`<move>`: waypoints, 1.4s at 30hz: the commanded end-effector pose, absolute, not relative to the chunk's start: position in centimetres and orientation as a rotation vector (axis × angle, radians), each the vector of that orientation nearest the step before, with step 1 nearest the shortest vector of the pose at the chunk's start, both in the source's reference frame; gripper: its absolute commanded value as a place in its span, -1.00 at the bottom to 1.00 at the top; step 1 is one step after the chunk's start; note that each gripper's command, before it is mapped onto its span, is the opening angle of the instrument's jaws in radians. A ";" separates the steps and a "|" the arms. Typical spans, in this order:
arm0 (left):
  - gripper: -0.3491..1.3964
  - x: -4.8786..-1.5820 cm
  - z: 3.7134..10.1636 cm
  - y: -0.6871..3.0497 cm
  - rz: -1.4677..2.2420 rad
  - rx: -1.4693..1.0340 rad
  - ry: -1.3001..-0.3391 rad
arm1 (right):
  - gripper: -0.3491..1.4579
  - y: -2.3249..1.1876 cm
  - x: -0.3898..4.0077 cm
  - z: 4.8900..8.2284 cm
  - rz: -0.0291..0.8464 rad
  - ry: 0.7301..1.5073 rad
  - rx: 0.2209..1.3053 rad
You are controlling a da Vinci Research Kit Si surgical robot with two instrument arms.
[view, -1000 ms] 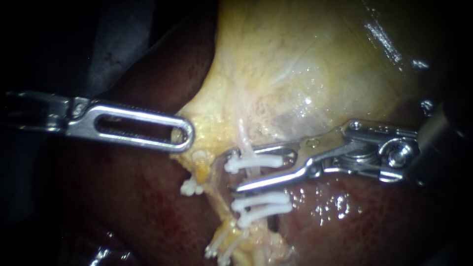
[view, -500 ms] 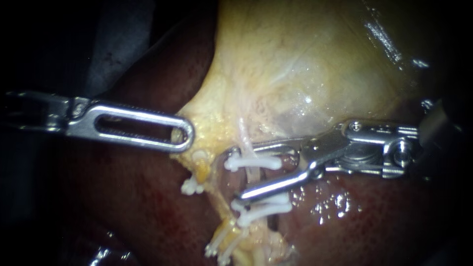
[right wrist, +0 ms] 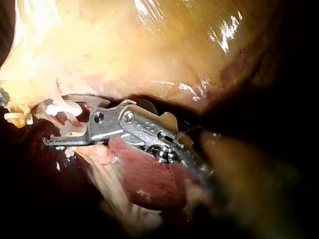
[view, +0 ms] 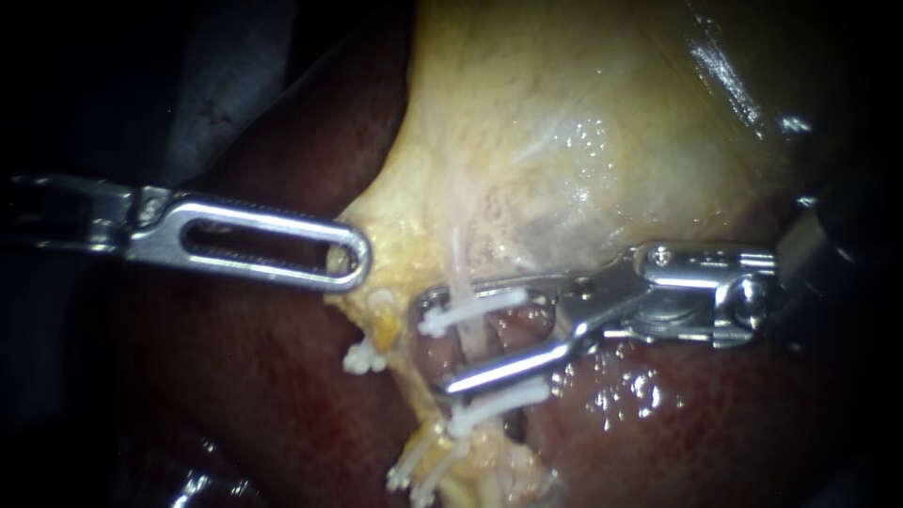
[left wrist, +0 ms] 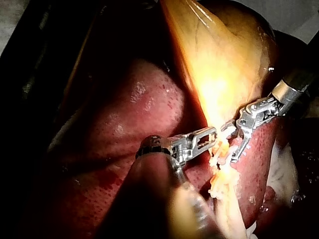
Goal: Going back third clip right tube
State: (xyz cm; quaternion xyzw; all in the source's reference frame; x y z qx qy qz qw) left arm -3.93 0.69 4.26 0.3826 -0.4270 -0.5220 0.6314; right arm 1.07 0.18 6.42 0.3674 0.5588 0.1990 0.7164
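Note:
My right instrument [view: 435, 343] comes in from the right with its jaws open around the pale right tube [view: 467, 331]. A white clip [view: 475, 309] lies across that tube between the jaws, close under the upper one. Two more white clips [view: 499, 404] sit on the same tube just below the lower jaw. My left instrument [view: 353, 261] has its slotted jaws shut on the yellowish edge of the gallbladder [view: 583, 122]. In the right wrist view the open jaws [right wrist: 57, 119] straddle the clip [right wrist: 62, 107]. The left wrist view shows both instruments' tips [left wrist: 212, 135] [left wrist: 238, 142] close together.
Dark red liver [view: 263, 395] lies below and to the left of the gallbladder. More white clips [view: 362, 357] [view: 414, 470] sit on the left tube and lower down on the stalk. The surroundings are dark.
My right instrument's jaws have opened wider and shifted slightly left; the lower jaw now lies nearer the two lower clips. The clip between the jaws has tilted. The left instrument has not moved.

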 end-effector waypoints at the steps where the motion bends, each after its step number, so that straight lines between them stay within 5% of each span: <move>1: -1.00 -3.93 4.26 0.68 -1.195 0.875 -0.977 | 0.04 0.18 1.07 6.42 0.440 1.236 0.815; 23: -1.00 -3.93 4.26 0.68 -1.195 0.876 -0.977 | 0.03 0.49 0.45 6.20 0.490 1.248 0.764; 42: -1.00 -3.92 4.30 0.70 -1.193 0.875 -0.978 | 0.05 0.91 0.02 5.48 0.478 1.273 0.673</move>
